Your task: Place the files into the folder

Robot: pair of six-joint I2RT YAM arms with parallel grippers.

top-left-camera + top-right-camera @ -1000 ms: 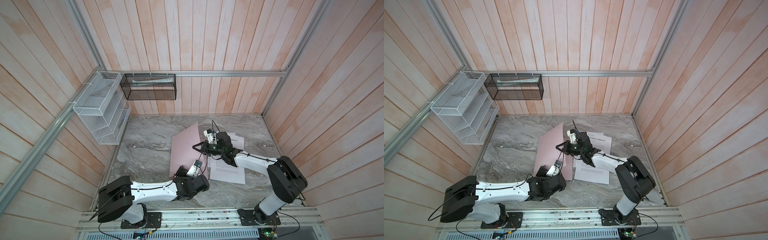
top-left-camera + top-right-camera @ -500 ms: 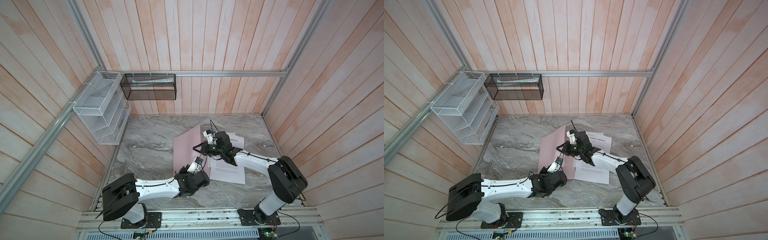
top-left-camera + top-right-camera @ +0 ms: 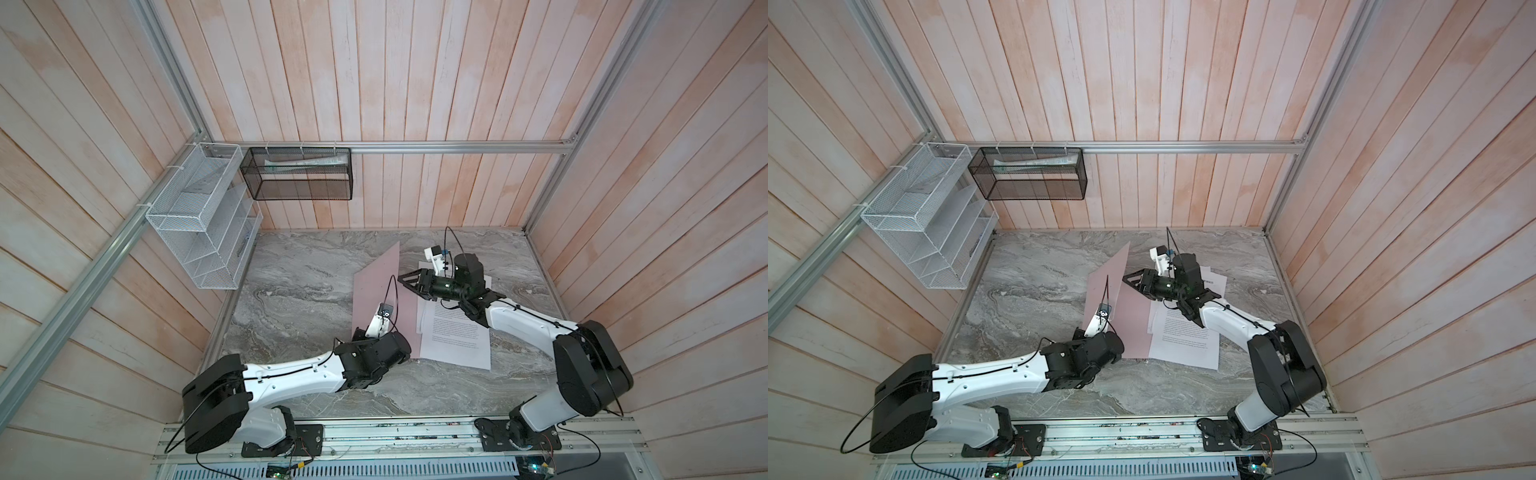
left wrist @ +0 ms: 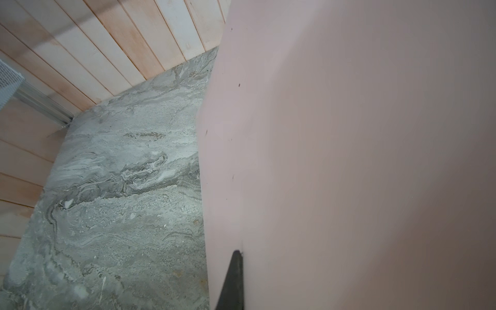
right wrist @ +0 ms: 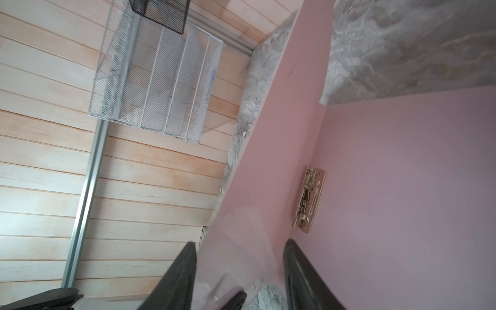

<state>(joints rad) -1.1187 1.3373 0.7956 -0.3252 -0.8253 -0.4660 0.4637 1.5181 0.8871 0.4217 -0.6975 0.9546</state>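
Observation:
The pink folder (image 3: 376, 286) (image 3: 1113, 291) lies open on the marble table with its left cover standing nearly upright. My left gripper (image 4: 237, 253) (image 3: 363, 332) is shut on the near edge of that raised cover; only one dark finger (image 4: 232, 281) shows, the other being hidden behind the cover. My right gripper (image 5: 239, 243) (image 3: 405, 282) is open, its jaws apart on either side of the cover's upper edge. A metal clip (image 5: 310, 200) sits on the folder's inner panel (image 5: 402, 188). The files (image 3: 455, 340) (image 3: 1183, 340), white printed sheets, lie flat to the right of the folder, partly under my right arm.
A white wire rack (image 3: 203, 224) (image 5: 158, 80) hangs on the left wall. A black mesh basket (image 3: 299, 178) holding rolled papers hangs on the back wall. Bare marble table (image 3: 299, 291) stretches left of the folder, with wooden walls on three sides.
My left gripper has moved in and shut on the folder's cover. My right gripper has opened and let the cover go. The cover now stands steeper.

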